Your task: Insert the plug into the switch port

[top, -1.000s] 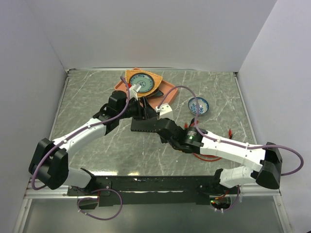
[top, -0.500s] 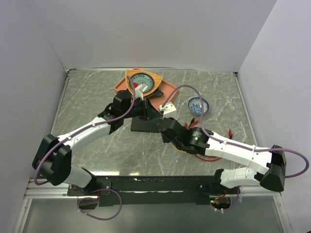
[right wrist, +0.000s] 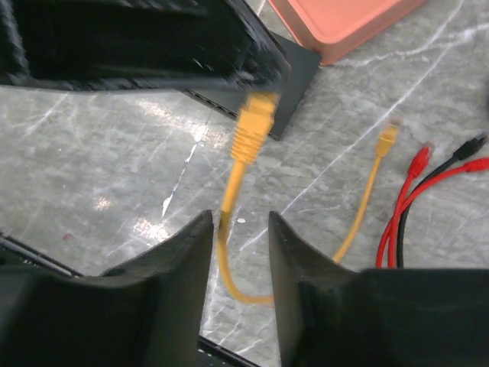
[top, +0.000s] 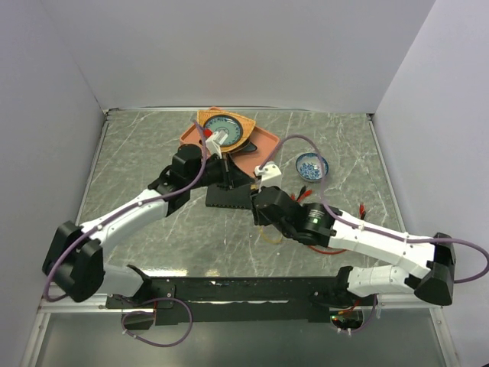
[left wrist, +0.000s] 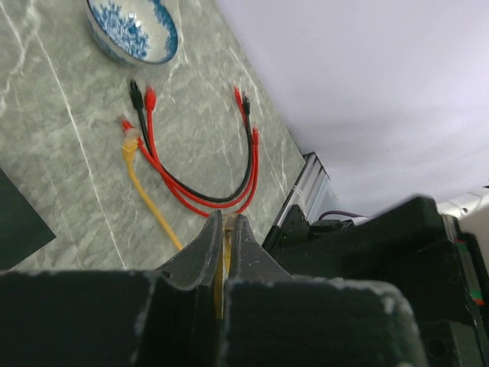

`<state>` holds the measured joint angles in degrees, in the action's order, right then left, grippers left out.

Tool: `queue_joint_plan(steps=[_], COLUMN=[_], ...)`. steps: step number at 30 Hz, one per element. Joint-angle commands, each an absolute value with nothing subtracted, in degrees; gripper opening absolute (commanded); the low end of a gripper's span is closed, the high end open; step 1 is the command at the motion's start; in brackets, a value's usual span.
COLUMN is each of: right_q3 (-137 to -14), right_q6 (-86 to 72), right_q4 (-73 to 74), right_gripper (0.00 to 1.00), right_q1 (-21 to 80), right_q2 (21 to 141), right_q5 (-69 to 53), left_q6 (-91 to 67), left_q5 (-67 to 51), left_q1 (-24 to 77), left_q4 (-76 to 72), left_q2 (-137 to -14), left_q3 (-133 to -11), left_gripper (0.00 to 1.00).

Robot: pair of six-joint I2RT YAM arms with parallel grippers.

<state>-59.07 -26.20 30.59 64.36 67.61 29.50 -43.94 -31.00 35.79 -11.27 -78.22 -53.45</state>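
The yellow plug (right wrist: 256, 115) hangs at the tip of my left gripper (left wrist: 225, 218), which is shut on it; a strip of yellow shows between the pressed fingers. It is held high above the flat black switch (right wrist: 298, 76), whose ports are too dark to make out. My right gripper (right wrist: 238, 216) is open, and the yellow cable (right wrist: 227, 222) runs loose between its fingers. From above, the left gripper (top: 243, 183) and right gripper (top: 261, 205) meet over the switch (top: 226, 199).
An orange tray (top: 256, 145) holding a plate (top: 223, 130) lies behind the switch. A blue bowl (top: 312, 166) stands to the right. Red and black leads (left wrist: 206, 191) and the cable's other plug (left wrist: 130, 149) lie on the marble table.
My left gripper closed on the plug. My right gripper then opened and let go of the cable, which now slackens between its fingers.
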Motion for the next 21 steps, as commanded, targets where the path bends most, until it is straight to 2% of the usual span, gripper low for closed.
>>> queue_joint_plan(steps=[1,4,7,9,15,21], right_q3=[-56.70,-53.80,-50.20,-48.26,-41.49,-38.59], right_q6=[-25.32,-24.26,-22.86,-21.98,-22.32,-23.11], right_q4=[24.62,20.59,15.06,12.14,0.63,-8.24], right_gripper=[0.54,0.77,0.92,0.98,0.99,0.91], right_q1=[63.28,61.10,58.55,57.31,52.65,51.33], right_q2=[60.49,56.36,51.70,49.32,42.46,42.19], right_q5=[25.76,20.49,12.77,9.24,-5.70,-14.76], left_q6=[-42.36,-42.45,-42.19,-42.19,-42.98,-44.64], left_q5=[-26.37,-24.61,-24.00,-24.95,-28.21,-35.85], left_q1=[36.12,36.12,36.12,36.12,36.12,36.12], left_q4=[-12.66,-13.45,-13.80,-14.76,-21.61,-31.01], left_q2=[-71.81,-68.91,-66.45,-65.04,-62.05,-62.14], left_q3=[-52.30,-50.89,-50.01,-49.31,-46.41,-44.39], left_gripper=[0.01,0.01,0.01,0.01,0.01,0.01])
